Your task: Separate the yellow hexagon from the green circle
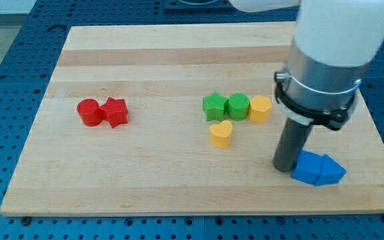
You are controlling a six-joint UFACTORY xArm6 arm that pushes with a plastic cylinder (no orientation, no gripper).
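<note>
Two blocks touch: the yellow hexagon (260, 109) and the green circle (237, 105), upper-left of our jawless tip (285, 167).

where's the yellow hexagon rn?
The yellow hexagon sits right of the board's centre, touching the green circle on its left side; my tip is lower right, apart from it.

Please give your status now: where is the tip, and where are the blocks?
My tip low right, touching blue blocks. Yellow hexagon against green circle, not separated. Yellow heart just below; nothing blocks the path.
</note>
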